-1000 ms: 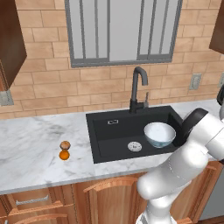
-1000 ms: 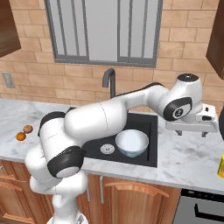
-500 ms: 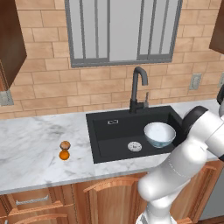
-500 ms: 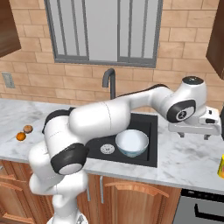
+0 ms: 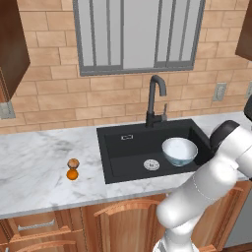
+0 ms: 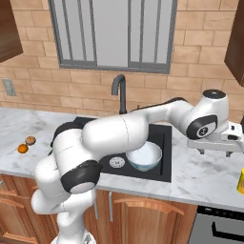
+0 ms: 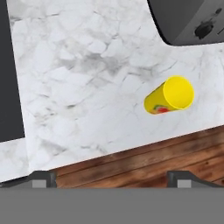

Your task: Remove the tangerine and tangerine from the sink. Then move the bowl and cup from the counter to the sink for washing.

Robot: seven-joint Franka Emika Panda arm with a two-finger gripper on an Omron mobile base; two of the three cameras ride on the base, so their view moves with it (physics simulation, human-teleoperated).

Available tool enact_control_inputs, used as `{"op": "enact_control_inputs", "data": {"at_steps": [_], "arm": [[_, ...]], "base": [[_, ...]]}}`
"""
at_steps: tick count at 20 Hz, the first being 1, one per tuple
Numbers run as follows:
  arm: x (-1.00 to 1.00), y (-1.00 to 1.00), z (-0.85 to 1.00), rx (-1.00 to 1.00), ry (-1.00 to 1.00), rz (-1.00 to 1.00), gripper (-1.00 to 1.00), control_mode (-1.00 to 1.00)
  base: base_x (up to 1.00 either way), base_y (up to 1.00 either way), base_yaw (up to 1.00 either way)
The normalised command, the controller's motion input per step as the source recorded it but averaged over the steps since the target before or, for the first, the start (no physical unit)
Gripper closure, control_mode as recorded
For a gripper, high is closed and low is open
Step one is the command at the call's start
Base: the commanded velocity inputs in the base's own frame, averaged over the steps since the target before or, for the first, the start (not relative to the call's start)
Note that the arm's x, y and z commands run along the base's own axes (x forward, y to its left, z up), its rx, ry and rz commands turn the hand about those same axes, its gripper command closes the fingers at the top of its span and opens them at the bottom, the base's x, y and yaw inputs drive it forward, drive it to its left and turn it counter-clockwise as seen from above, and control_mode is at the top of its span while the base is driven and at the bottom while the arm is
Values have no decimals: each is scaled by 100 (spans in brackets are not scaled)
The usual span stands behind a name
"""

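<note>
My gripper [image 6: 214, 152] hangs open over the counter [image 6: 200, 178] right of the sink [image 6: 162, 143], nothing between its fingertips [image 7: 43, 178]. In the hand view the yellow cup [image 7: 170, 96] with a red mark sits on the marble counter [image 7: 87, 78], ahead and to the right of the gripper [image 7: 112, 179]. The cup [image 6: 241, 181] also shows at the right edge of the right base view. The white bowl [image 5: 179, 150] [image 6: 144, 156] rests inside the black sink [image 5: 128, 147]. Both tangerines, one tan [image 5: 73, 163] and one bright orange [image 5: 72, 174], lie on the counter [image 5: 39, 172] left of the sink.
A dark faucet [image 5: 155, 98] rises behind the sink. A dark appliance with a knob [image 7: 188, 22] sits beyond the cup in the hand view. The counter's front edge and wooden floor [image 7: 131, 159] run just below the cup.
The hand has shifted a little to the right and lower over the counter, toward the cup. The jaws stay open. Bowl and tangerines have not moved.
</note>
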Motion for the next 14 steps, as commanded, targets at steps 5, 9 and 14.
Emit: {"op": "enact_control_inputs", "data": {"at_steps": [5,9,14], "arm": [[0,-14,-15,0,0,-4,-100,-100],[1,-16,-14,0,1,-6,-100,-100],[5,-15,-10,0,4,-10,-100,-100]], "base": [[0,0,0],[0,0,0],[0,0,0]]}}
